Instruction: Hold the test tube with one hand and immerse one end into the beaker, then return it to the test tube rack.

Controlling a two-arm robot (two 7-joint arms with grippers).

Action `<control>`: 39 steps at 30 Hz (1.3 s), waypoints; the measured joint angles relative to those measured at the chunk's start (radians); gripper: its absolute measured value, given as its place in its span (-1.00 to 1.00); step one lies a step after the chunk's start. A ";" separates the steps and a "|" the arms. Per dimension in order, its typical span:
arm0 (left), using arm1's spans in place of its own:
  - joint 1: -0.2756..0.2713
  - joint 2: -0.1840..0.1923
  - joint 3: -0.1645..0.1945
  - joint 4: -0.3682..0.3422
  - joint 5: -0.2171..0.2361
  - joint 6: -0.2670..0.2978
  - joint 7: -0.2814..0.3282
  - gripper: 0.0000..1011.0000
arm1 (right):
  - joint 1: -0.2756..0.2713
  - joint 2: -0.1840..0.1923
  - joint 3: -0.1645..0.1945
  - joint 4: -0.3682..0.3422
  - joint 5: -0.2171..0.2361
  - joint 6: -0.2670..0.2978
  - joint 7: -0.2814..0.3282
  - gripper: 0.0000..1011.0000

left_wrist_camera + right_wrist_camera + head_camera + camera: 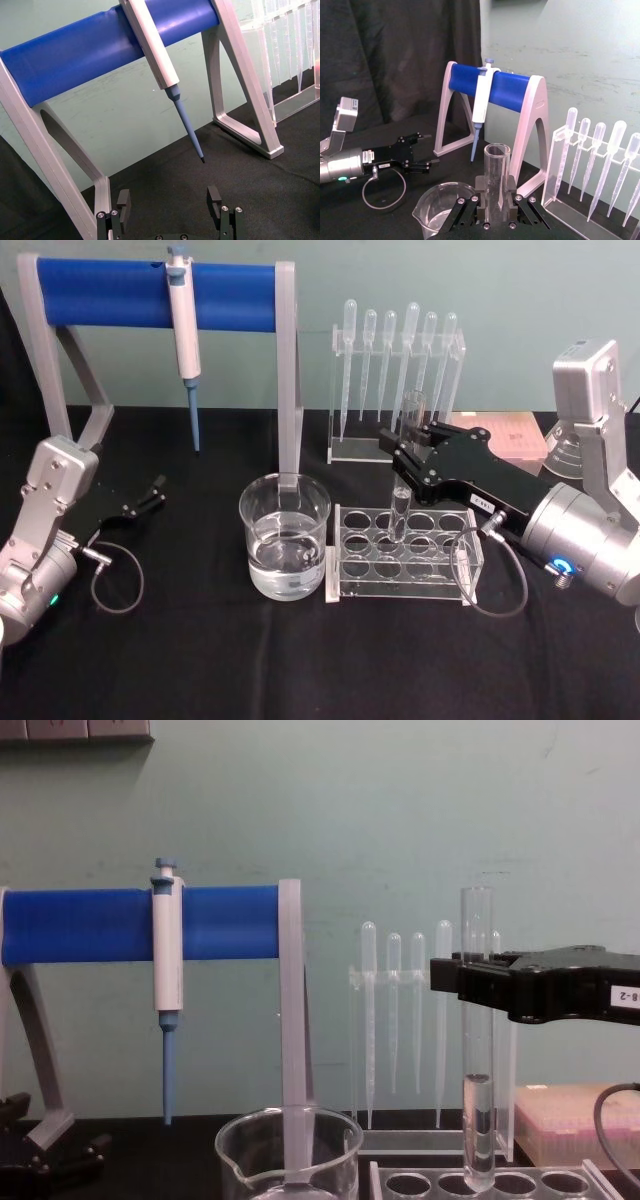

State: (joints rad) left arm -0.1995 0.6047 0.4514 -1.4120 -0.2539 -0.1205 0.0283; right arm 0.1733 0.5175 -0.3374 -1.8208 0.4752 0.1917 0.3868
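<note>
My right gripper [400, 455] is clenched on the test tube [398, 512] — tube upright, rounded end at a hole of the test tube rack [345, 585], just beside the beaker [285, 502]. My left gripper [155, 492], fingers apart, is parked far left.

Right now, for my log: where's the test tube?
The test tube stands upright in the right hand, right of centre in the head view, lower end at the test tube rack, beside the beaker.

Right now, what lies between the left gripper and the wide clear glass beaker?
Nothing stands there: the head view shows bare black tablecloth between the left gripper and the wide clear glass beaker. The blue-and-white pipettor hangs farther back.
</note>
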 joint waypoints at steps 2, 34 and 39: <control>0.000 0.000 0.000 0.000 0.000 0.000 0.000 0.98 | 0.000 0.000 0.000 0.000 0.000 0.000 0.000 -0.55; 0.000 0.000 0.000 0.000 0.000 0.000 0.000 0.98 | 0.000 0.000 0.000 0.000 0.000 0.000 0.000 -0.56; 0.000 0.000 0.000 0.000 0.000 0.000 0.000 0.98 | 0.000 0.000 0.000 0.000 0.000 0.000 0.000 -0.55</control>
State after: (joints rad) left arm -0.1995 0.6047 0.4514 -1.4120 -0.2539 -0.1205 0.0283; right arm 0.1732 0.5175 -0.3374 -1.8209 0.4752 0.1917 0.3867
